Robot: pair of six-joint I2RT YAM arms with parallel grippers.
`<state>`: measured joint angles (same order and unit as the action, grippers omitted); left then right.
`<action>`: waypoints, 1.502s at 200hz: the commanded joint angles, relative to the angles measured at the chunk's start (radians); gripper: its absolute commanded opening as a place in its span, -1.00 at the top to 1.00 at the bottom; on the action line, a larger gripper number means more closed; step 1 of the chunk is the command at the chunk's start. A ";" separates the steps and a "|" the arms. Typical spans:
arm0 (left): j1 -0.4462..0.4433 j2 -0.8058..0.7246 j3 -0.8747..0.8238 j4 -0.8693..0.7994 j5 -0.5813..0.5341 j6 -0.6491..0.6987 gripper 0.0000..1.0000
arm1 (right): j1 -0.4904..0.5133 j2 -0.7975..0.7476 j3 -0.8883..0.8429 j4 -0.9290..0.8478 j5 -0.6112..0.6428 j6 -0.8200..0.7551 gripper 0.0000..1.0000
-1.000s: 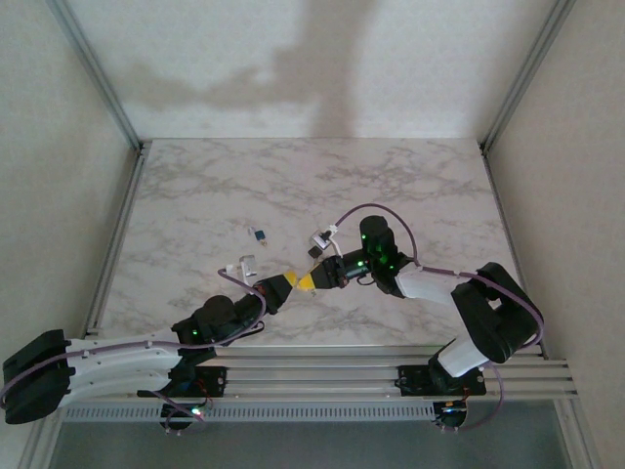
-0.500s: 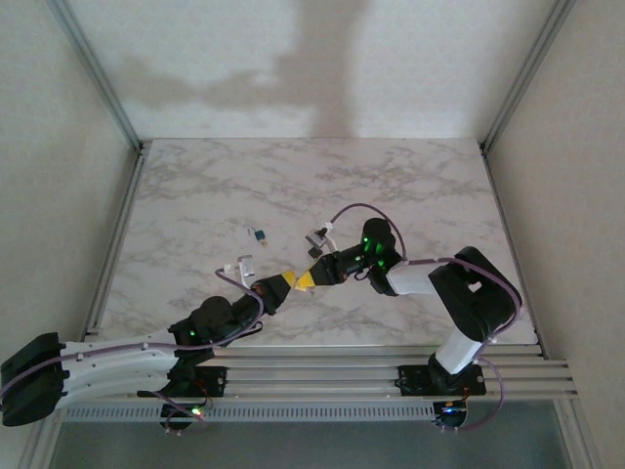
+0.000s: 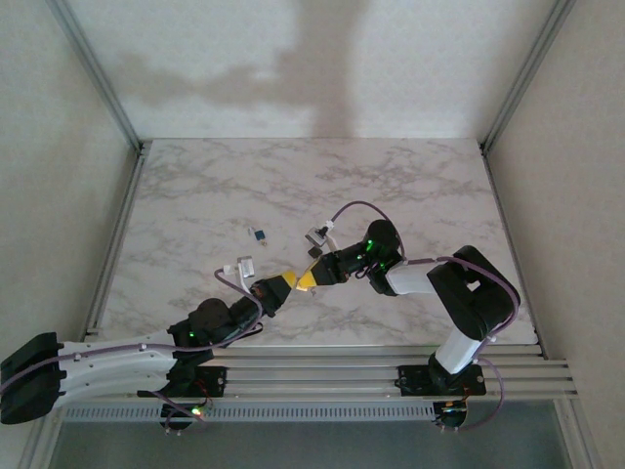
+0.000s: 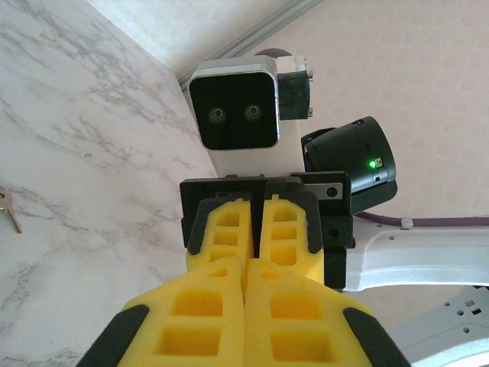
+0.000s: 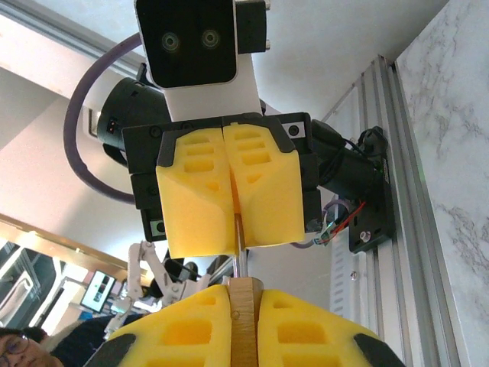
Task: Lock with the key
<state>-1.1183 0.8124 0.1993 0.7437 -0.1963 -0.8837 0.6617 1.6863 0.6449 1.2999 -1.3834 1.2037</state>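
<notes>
Marble table [image 3: 195,195] below; key [image 5: 238,245] juts from left fingers [image 5: 199,199] toward right fingers [image 5: 183,332].

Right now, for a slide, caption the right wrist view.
Right gripper clamps a tan block; a thin metal shaft runs up into the shut left gripper.

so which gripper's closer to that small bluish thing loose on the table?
Left, narrowly. The bluish thing lies farther back and left of where both grippers meet tip to tip: the left gripper is on its side, the right gripper comes in from the right.
</notes>
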 commanded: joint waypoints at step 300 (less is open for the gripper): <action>-0.186 0.138 0.118 0.060 0.332 0.101 1.00 | 0.112 -0.266 0.080 -0.584 0.313 -0.427 1.00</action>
<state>-1.2106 0.8749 0.2398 0.8936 -0.2379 -0.7944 0.6846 1.3891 0.6556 0.7574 -1.3277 0.7990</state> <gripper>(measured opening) 0.046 0.109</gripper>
